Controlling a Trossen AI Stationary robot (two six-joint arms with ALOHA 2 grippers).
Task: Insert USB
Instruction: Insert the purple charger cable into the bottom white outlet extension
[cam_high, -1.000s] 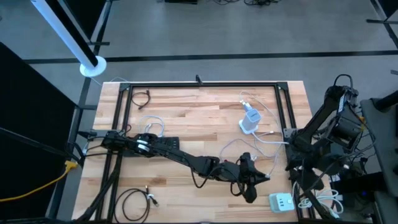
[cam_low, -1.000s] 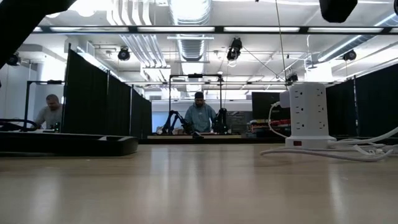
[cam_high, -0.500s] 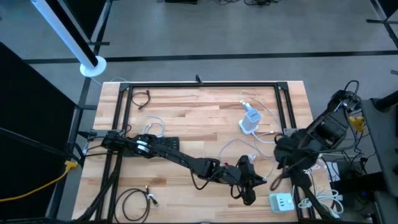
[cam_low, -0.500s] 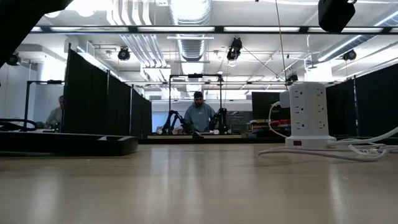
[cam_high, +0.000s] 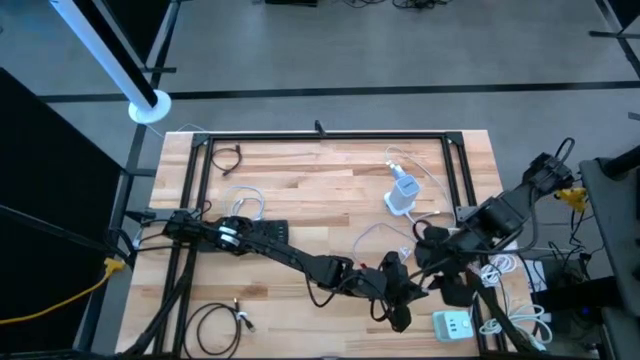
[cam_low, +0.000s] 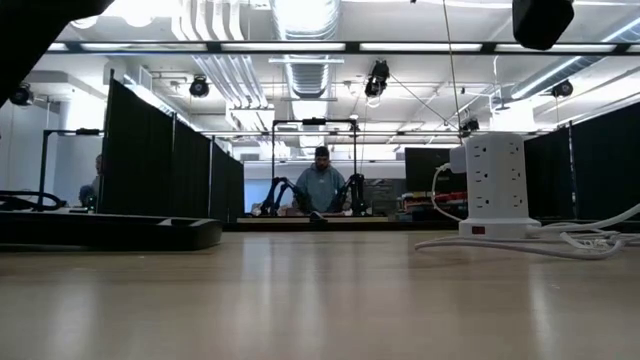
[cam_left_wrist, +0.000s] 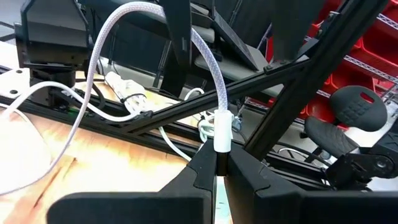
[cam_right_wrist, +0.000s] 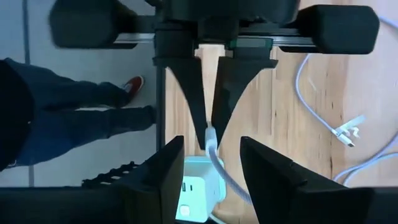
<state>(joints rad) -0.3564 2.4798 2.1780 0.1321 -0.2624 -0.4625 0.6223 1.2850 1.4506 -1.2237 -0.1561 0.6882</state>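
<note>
My left gripper (cam_high: 415, 286) reaches to the table's near right part and is shut on the white USB plug (cam_left_wrist: 222, 132). The plug's braided white cable (cam_left_wrist: 124, 25) arcs away from it. In the right wrist view the plug (cam_right_wrist: 210, 134) hangs just over a white charger block (cam_right_wrist: 198, 186), which lies by the near edge (cam_high: 452, 323). My right gripper (cam_right_wrist: 211, 146) hovers above the left fingertips, open, one finger on each side of the plug and touching nothing. In the high view it stands right beside the left gripper (cam_high: 432, 270). My left gripper pinches the white plug housing (cam_left_wrist: 221, 148) at the cable's end between its two fingertips. The plug sticks out past the fingertips (cam_right_wrist: 200, 118), and the cable leaves it in a slack arc. The plug is clear of the table, above the charger block.
A white tower power strip (cam_high: 403, 190) stands at the far right, with loose white cables (cam_high: 432, 222) around it. Coiled black cables lie near left (cam_high: 215, 325) and far left (cam_high: 228, 157). Black frame rails (cam_high: 455, 170) edge the table. A person's legs (cam_right_wrist: 74, 118) stand beyond the near edge.
My right arm has swung in from the table's right edge toward the left gripper and now hangs over its fingertips. My left gripper has kept its hold on the plug and stayed about where it was.
</note>
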